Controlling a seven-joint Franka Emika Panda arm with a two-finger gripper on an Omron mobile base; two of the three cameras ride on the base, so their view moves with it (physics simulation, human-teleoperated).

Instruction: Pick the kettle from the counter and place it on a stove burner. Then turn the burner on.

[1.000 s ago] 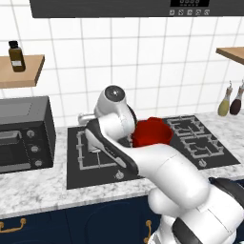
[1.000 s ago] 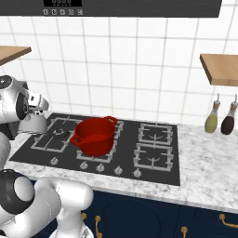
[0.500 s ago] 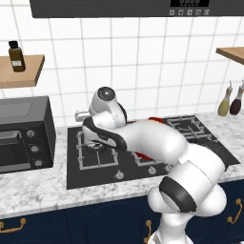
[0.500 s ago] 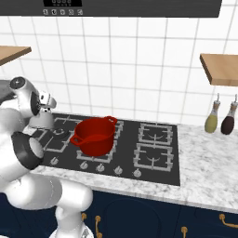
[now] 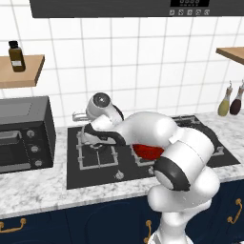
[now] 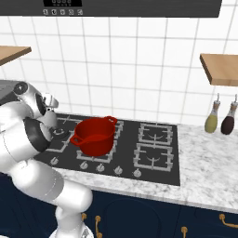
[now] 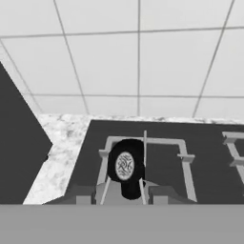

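brown bottle [image 5: 16, 56] stands on the wooden shelf [image 5: 21, 71] at far left, with the black oven [image 5: 24, 134] below it on the counter [image 5: 38, 188]. just right of the oven i see the cooktop [image 5: 76, 178], and on its left end sits the burner [image 5: 97, 155] with its square grey grate. the arm bends back over that grate. my gripper [image 5: 93, 126] points down above it, jaws narrow, and as far as i can make out they are closed on the thin handle of the kettle [image 5: 90, 139]. the kettle is over the burner, low and close to the grate. i cannot tell whether its base touches. in the hand view the grate [image 7: 183, 157] lies straight ahead with the kettle's round black knob in front of it. right of the burner the red pot [image 6: 94, 135] sits on the middle grates, partly hidden by the arm in the left view. further right are two more grates [image 6: 153, 155], then marble, then two bottles [image 6: 211, 122] by the wall.
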